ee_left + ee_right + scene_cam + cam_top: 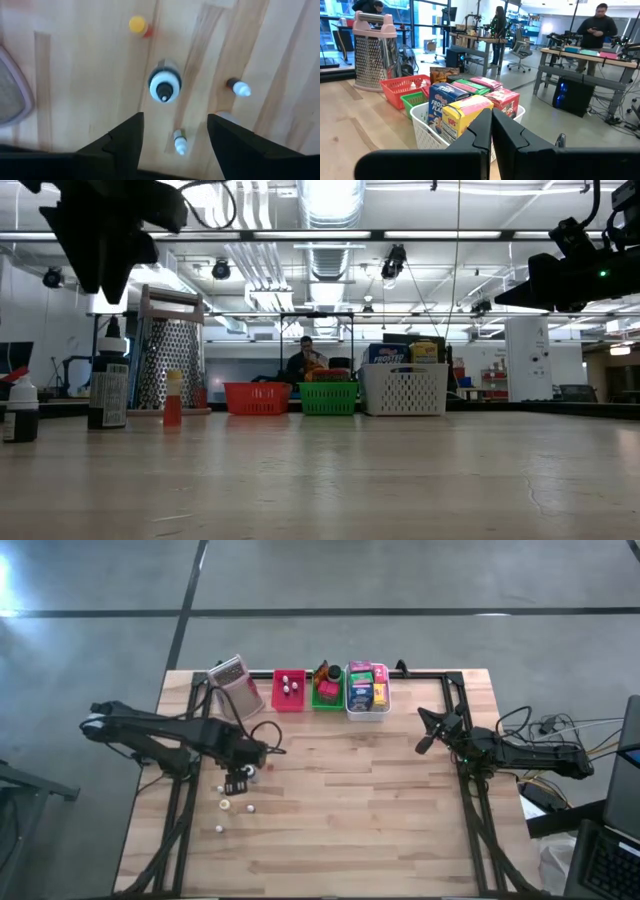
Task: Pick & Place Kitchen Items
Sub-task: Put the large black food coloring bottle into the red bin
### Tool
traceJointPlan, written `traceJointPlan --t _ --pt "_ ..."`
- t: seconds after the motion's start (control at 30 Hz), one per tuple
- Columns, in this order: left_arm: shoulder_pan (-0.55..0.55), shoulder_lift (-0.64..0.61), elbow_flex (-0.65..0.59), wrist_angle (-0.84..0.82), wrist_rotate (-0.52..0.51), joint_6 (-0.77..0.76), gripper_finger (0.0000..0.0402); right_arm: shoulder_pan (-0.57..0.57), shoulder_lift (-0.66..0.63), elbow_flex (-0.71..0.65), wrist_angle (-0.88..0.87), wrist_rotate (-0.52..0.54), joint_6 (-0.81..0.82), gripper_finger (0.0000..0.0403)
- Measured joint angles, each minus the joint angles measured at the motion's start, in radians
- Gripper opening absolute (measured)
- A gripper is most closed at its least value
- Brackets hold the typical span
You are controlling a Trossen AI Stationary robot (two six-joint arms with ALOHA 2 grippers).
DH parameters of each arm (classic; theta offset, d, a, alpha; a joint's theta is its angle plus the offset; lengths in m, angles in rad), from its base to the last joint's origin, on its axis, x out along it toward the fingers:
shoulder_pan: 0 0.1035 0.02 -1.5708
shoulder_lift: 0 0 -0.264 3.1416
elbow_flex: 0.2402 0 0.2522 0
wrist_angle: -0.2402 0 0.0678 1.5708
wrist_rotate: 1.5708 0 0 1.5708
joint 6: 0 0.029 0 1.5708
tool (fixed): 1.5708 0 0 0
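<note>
Matt wooden table (380,800), perforated metal grater (170,365), plastic lattice baskets (405,390).

In the low view the left pincer (100,240) is cut off by the top edge, but its fingertips can be seen there. From above, the small bottles (225,804) just below that pincer are too tiny to tell apart. Beside the left pincer, the grater (12,92) is blurred and cut by the wrist picture's edge.
</note>
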Motion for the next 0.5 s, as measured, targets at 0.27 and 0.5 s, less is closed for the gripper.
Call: traceJointPlan --t 0.27,0.5 --pt "-0.005 -0.001 -0.020 0.024 -0.017 0.032 0.0215 0.000 0.000 0.000 0.000 0.000 0.000 0.0008" --pt "-0.005 -0.001 -0.088 0.101 -0.026 0.070 0.0212 0.000 0.000 0.000 0.000 0.000 0.000 0.0008"
